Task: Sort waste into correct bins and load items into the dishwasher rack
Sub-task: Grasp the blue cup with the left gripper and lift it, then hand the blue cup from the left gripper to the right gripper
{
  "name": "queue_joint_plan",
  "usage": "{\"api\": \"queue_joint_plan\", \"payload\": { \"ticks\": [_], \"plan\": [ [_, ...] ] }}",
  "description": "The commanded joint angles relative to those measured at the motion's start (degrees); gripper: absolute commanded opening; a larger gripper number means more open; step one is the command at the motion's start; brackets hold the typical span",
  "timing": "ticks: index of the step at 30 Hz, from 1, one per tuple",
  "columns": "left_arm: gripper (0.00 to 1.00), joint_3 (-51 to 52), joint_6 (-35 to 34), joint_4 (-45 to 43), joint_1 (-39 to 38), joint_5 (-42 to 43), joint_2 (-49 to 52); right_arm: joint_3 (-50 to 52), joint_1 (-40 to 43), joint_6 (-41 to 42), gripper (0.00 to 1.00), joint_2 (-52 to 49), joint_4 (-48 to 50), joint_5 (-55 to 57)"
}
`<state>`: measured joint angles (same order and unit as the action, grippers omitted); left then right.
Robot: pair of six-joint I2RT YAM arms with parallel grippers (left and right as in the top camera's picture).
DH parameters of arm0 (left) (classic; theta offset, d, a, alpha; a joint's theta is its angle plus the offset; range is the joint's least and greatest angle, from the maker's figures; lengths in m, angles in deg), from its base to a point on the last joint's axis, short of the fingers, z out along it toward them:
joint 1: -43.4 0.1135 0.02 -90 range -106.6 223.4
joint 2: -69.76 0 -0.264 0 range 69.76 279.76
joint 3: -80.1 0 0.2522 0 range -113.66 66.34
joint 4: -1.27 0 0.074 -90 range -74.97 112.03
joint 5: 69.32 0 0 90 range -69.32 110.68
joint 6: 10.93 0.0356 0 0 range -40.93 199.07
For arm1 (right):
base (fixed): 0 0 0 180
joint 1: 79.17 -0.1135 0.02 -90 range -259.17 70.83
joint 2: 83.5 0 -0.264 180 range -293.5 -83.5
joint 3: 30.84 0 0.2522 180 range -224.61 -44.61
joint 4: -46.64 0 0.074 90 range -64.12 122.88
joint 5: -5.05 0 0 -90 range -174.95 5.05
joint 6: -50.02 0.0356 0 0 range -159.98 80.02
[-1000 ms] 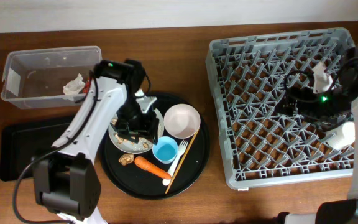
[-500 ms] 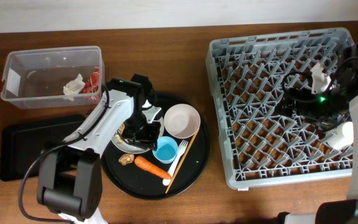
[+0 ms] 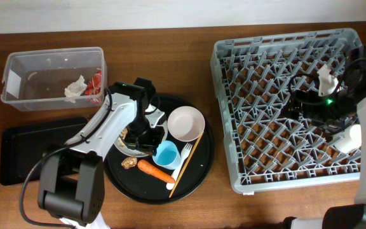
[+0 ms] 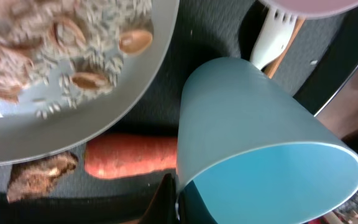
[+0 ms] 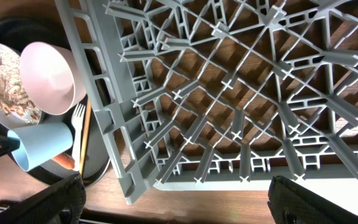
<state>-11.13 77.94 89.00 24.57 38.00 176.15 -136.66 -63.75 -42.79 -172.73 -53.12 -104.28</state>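
My left gripper (image 3: 152,141) (image 4: 178,198) is shut on the rim of the small light-blue cup (image 3: 167,153) (image 4: 253,124), which leans tilted on the round black tray. Beside it lie the pale plate (image 3: 127,145) with rice-like scraps (image 4: 61,37), the orange carrot (image 3: 155,170) (image 4: 129,155), a brown lump (image 3: 129,163) (image 4: 39,175), the pinkish-white bowl (image 3: 186,123), the white fork (image 3: 182,163) and the chopstick (image 3: 189,159). My right gripper (image 3: 299,102) (image 5: 179,205) hangs open over the grey dishwasher rack (image 3: 259,70) (image 5: 241,93), holding nothing.
The clear tub (image 3: 24,76) at the back left holds a crumpled napkin (image 3: 75,88) and a red wrapper (image 3: 95,83). A shallow black tray (image 3: 24,156) lies in front of it. The round black tray (image 3: 199,175) sits between these bins and the rack.
My left arm came down and forward to the cup and its jaws closed on the rim; the cup now leans over. The right arm has stayed still.
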Motion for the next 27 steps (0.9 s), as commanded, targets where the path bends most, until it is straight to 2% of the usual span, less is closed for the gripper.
{"api": "queue_joint_plan", "payload": {
  "ticks": [1, 3, 5, 9, 12, 17, 24, 27],
  "plan": [
    [0.00, -3.63, 2.03, 3.15, 1.66, 0.94, -1.42, -0.63, -0.42, 0.20, 0.97, 0.15, -0.28, 0.59],
    [0.00, -6.73, 3.04, 4.74, 3.41, 2.51, -3.19, -0.63, -0.42, 0.00, 0.97, 0.15, -0.11, 0.59],
    [0.00, -9.27, 5.16, 4.72, 5.09, 7.54, -4.94, -0.63, -0.42, -0.24, 0.97, 0.15, 0.33, 0.55],
    [0.00, -13.27, 8.63, -0.48, 8.22, 27.15, -8.39, -0.63, -1.18, -5.05, 0.98, 0.15, 1.90, -6.73],
    [0.00, -13.27, 9.66, -11.89, 8.39, 42.62, -8.92, -0.63, -4.11, -17.11, 1.00, 0.13, 4.15, -21.35],
    [0.00, -13.27, 9.57, -23.74, 8.22, 57.90, -8.85, -0.63, -9.64, -34.36, 0.99, 0.02, 5.09, -40.17],
    [0.00, -13.27, 9.66, -25.94, 7.69, 67.95, -8.85, -0.63, -13.73, -46.42, 0.99, 0.00, 7.13, -54.03],
    [0.00, -13.27, 9.64, -26.62, 7.69, 69.99, -8.85, -0.63, -15.15, -47.95, 0.99, 0.00, 9.07, -57.59]
  ]
}}
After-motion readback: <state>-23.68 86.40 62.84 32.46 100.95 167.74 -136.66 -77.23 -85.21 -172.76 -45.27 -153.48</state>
